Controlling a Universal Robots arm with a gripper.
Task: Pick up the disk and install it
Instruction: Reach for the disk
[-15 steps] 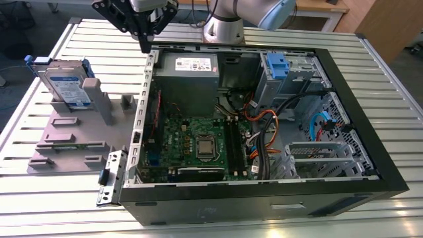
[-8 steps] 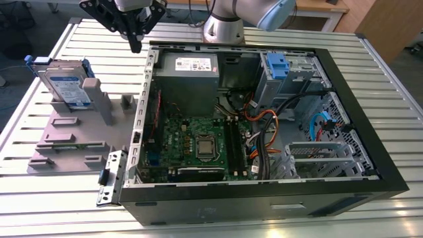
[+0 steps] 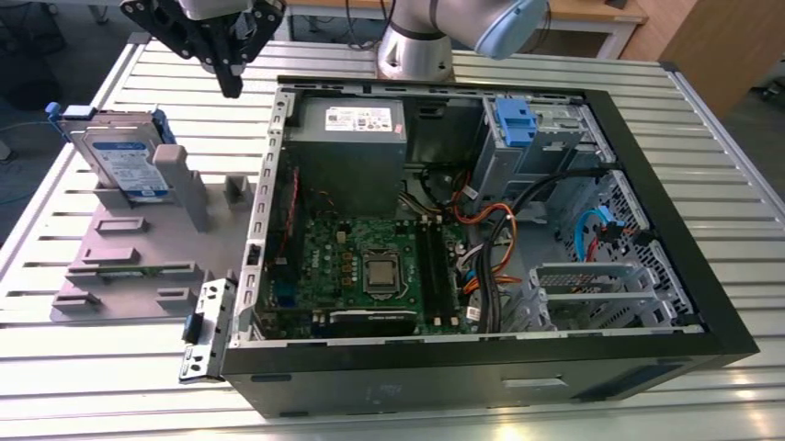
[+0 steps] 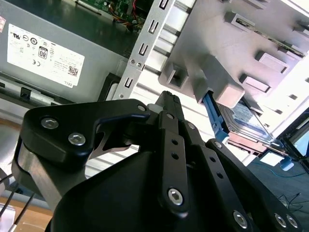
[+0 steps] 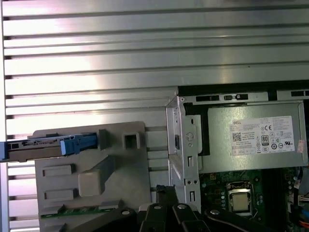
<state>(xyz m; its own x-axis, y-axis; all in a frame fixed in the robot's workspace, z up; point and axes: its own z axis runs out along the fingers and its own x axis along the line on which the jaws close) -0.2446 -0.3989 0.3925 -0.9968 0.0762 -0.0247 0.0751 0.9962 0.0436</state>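
Disk [image 3: 123,161] stands on edge in the grey holder [image 3: 129,276] on the slatted table [image 3: 110,386], at the exterior view's left of the open computer case [image 3: 697,266]. Gripper [image 3: 231,87] hangs above, apart from the disk, fingers pressed together, holding nothing.

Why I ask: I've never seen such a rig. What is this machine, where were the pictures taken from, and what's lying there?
It is a robot arm ending in a black gripper. The exterior view comes from a camera off the arm; both wrist views come from cameras riding near its wrist. On the slatted table lies an open computer case. At the exterior view's left, a grey holder props the disk on edge. The gripper hangs over the table, shut, holding nothing.
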